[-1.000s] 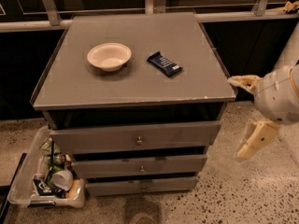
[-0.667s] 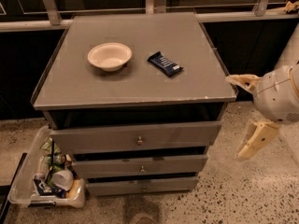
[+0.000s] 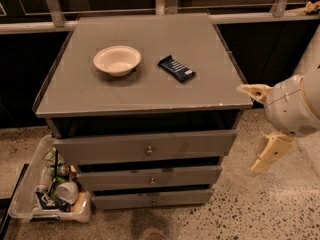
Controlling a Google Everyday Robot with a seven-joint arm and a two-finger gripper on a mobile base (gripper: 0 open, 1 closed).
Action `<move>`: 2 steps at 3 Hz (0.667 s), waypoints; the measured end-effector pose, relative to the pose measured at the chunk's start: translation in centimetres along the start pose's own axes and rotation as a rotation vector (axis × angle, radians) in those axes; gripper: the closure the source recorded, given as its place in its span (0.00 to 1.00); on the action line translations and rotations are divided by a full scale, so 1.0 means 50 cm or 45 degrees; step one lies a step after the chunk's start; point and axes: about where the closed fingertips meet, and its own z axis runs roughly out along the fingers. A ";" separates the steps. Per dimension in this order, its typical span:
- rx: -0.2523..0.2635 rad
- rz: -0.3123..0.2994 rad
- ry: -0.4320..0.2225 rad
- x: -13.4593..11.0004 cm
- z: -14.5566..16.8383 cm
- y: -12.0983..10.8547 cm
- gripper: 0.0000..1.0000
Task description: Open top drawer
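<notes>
Hardly anything has shifted since the earlier frame: the gripper [image 3: 249,129] hangs in nearly the same spot, just off the right front corner of the cabinet top [image 3: 150,93]. Its two pale fingers [image 3: 254,90] are spread wide and hold nothing. Directly under the cabinet top sits the top drawer [image 3: 110,148], with a dark gap above its front and a small round knob [image 3: 149,150] at its centre. On the cabinet top rest a white bowl [image 3: 117,60] and a dark blue snack bar [image 3: 176,68], its lettering unreadable.
</notes>
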 end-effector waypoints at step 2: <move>0.048 -0.028 0.093 0.053 0.154 -0.008 0.00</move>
